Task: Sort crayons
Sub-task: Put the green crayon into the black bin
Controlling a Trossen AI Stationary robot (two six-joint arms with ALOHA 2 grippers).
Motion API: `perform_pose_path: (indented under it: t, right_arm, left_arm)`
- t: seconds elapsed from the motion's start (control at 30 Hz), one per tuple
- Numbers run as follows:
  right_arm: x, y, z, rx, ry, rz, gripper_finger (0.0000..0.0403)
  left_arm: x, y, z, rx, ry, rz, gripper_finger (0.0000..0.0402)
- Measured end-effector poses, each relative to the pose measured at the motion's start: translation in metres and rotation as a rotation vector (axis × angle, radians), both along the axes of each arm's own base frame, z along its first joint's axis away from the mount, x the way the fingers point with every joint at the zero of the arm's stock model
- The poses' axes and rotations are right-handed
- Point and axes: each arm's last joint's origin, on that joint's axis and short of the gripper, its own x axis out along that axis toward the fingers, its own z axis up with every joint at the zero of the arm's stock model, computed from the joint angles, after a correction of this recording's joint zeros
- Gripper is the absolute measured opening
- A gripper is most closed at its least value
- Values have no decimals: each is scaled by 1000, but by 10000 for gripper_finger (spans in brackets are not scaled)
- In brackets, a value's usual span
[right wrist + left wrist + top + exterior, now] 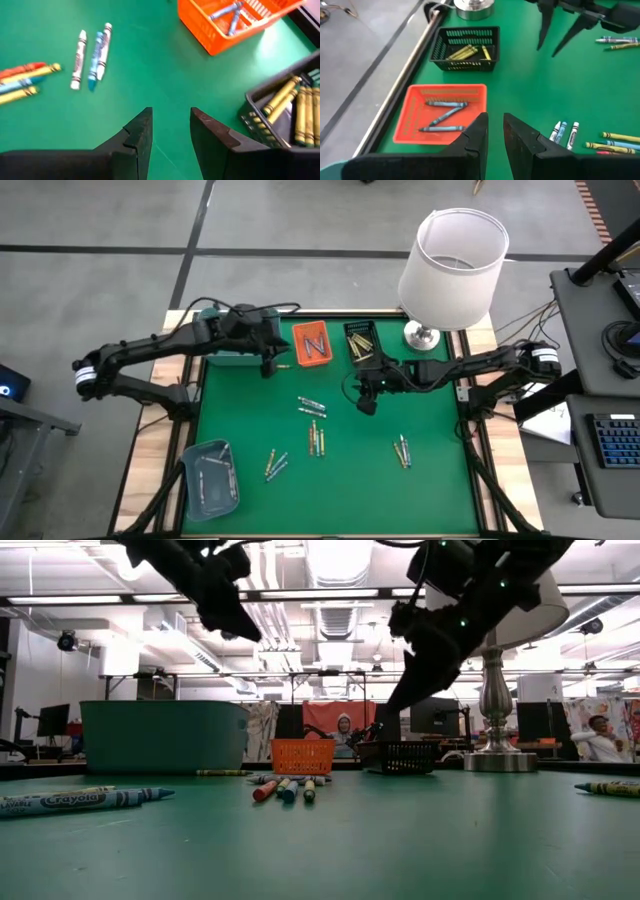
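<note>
The green table point(430, 480) has crayons point(316, 438) lying loose in its middle. The left gripper point(495, 131) hangs empty by the orange tray point(312, 343), fingers nearly together. The right gripper point(170, 131) hangs empty and open near the black tray point(361, 343).

Bright even overhead light, soft shadows, wrist views blurred

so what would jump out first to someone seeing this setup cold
Probably the big white lamp standing at the far right corner of the green table, then the bright orange tray at the far edge, holding a few blue crayons. Loose crayons lie scattered across the middle of the mat, with the left gripper and right gripper both hovering empty above it, jaws apart.
</note>
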Motion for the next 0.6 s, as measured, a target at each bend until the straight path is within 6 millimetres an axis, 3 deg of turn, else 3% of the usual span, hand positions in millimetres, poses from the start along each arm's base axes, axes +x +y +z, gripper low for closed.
perform_pose_path:
  t: [0.4, 0.6]
  right_arm:
    - [-4, 0, -1, -6, 27, -8, 118]
    - [-4, 0, -1, -5, 29, -8, 118]
  left_arm:
    - [24, -2, -38, -44, 188, -63, 43]
    - [26, -1, -63, -62, 369, -118, 43]
